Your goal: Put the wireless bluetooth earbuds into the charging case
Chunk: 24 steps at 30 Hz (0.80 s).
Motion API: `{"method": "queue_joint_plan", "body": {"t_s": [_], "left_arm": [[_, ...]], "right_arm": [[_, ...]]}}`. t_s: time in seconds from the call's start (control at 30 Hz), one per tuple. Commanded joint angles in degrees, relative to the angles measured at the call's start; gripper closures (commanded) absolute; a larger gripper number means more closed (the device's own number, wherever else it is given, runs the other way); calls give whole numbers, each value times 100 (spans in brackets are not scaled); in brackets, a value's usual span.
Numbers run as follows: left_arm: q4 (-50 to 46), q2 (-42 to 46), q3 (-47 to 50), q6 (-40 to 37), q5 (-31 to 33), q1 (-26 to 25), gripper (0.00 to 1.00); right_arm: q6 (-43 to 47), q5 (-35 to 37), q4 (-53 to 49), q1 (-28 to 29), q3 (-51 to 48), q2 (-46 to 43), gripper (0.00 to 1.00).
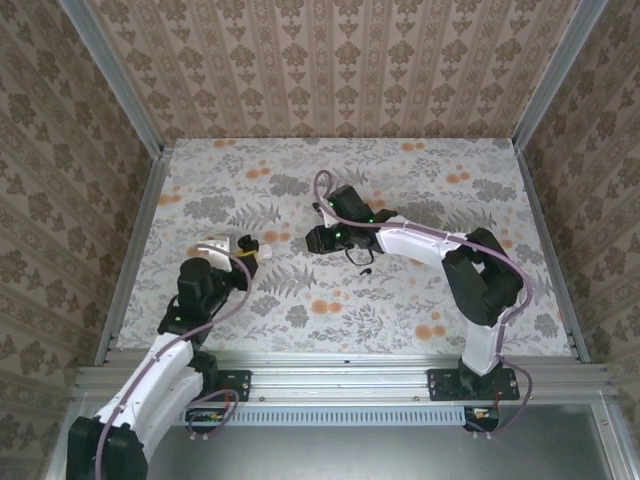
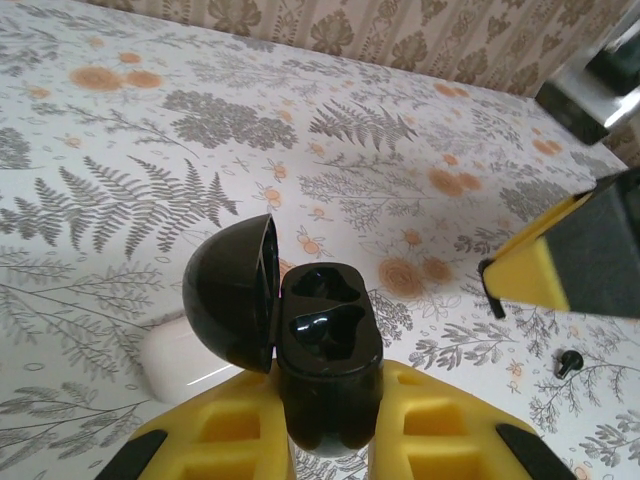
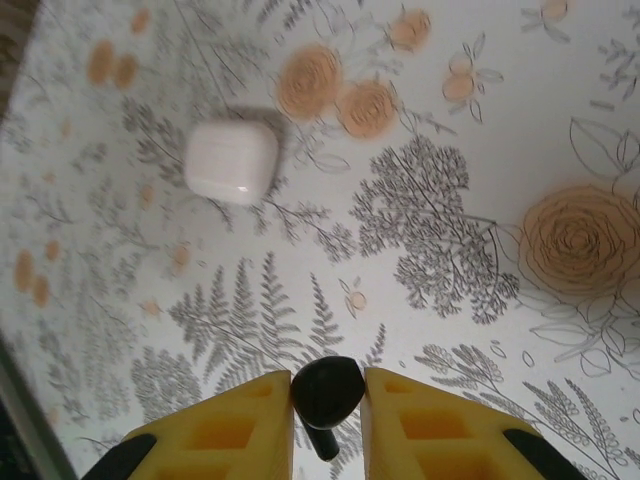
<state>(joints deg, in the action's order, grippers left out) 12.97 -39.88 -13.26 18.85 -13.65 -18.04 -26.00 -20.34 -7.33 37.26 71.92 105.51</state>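
Left gripper (image 1: 248, 252), overhead: I see it left of centre on the floral-patterned table (image 1: 420, 300), tips aimed right. What it holds is too small for me to read from up here.
Right gripper (image 1: 308, 240), overhead: near mid-frame, facing the left gripper with a small gap between them.
Loose earbud (image 1: 366, 270), overhead: a tiny black glossy plastic piece on the table, just lower right of the right gripper.
Left gripper (image 2: 325, 405), left wrist: at bottom centre my yellow fingers (image 2: 230, 430) are clamped tight on the black glossy charging case (image 2: 325, 350). Its domed lid is hinged open to the left, with two wells showing.
White pebble (image 2: 185, 360), left wrist: a glossy rounded white thing at lower left, behind the open lid. I cannot tell whether they touch.
Loose earbud (image 2: 568, 362), left wrist: on the table at lower right.
Right gripper (image 3: 327, 390), right wrist: nearly closed at bottom centre, pinching the held earbud (image 3: 327, 395), small, black and glossy, with its stem pointing down.
White pebble (image 3: 232, 160), right wrist: flat on the table at upper left, well apart from the held earbud.
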Motion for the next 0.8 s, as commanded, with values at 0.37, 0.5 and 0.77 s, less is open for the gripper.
{"method": "queue_joint_plan", "body": {"t_s": [0.37,0.5,0.77], "left_arm": [[2072,-1007,20,-1075,-571,-552,92],[2414,-1402,-125,-1162,-780,-687,92],[2603,-1621,-316,-1337,-1042,-891,92]], "right_arm": [[-515,-835,2419,-91,-977,-1080,77],[-503,-928,3006,-29,-1218,-1312,78],[-494,-946,3534,159,-1340,-1399,77]]}}
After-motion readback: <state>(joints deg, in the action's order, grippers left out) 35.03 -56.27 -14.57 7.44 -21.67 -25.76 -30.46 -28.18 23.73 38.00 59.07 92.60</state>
